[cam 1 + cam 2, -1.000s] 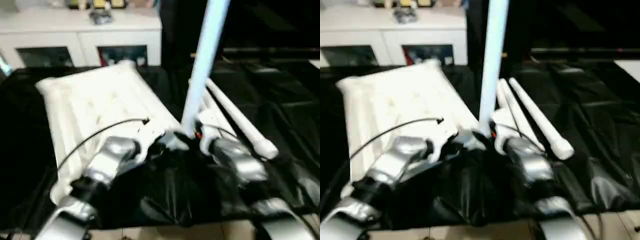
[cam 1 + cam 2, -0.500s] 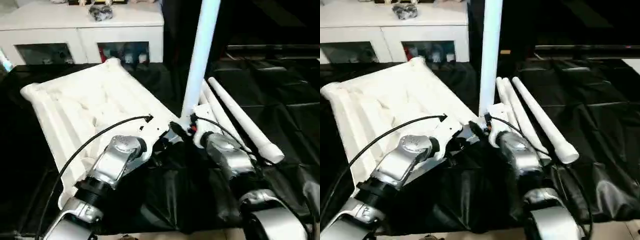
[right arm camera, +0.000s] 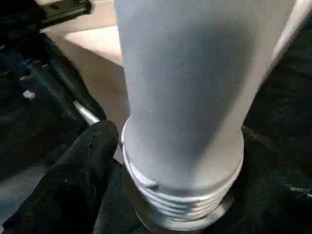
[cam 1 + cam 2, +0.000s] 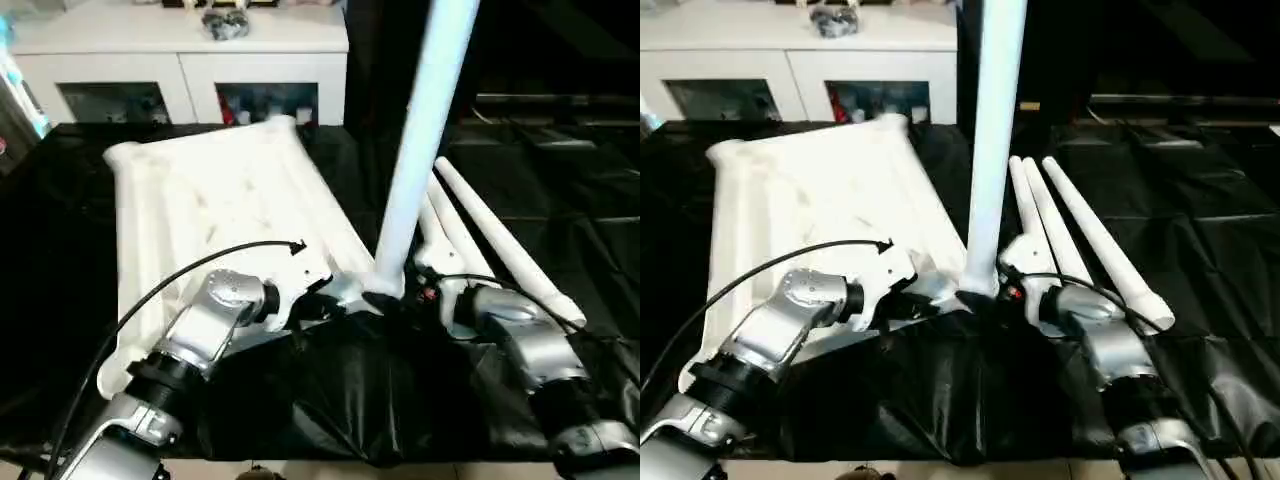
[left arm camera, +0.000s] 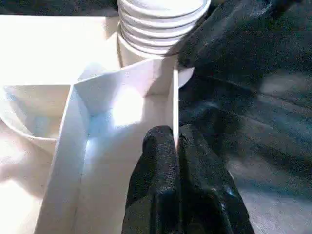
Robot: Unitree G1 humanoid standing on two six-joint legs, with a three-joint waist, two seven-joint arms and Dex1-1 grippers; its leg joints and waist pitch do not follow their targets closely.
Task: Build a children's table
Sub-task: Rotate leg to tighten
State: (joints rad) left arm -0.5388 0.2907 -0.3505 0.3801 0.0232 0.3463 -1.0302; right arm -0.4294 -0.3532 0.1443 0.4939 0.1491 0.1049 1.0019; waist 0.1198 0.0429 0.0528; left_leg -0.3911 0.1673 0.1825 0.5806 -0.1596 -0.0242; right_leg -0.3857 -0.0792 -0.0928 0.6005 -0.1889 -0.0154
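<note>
Children's table top [image 4: 215, 215]: white, underside up on black sheeting [image 4: 560, 200], its near corner lying between my two wrists.
Upright leg [image 4: 420, 140]: stands in that corner socket, threaded collar [image 5: 163, 22] seated at the socket mouth, shaft rising out past the upper edge of view.
My left gripper [image 5: 176, 146]: fingers pinched closed on the thin raised rim [image 5: 174, 105] beside the socket.
My right gripper [image 3: 90, 161]: one black finger [image 3: 83, 165] lies against the collar; the jaws seem to stand wide about the leg's base, though the other finger is hidden.
Spare legs [image 4: 1095, 245]: three, side by side right of the top.
White cabinet [image 4: 180, 60]: beyond the far edge.
Open sheeting: far right.
</note>
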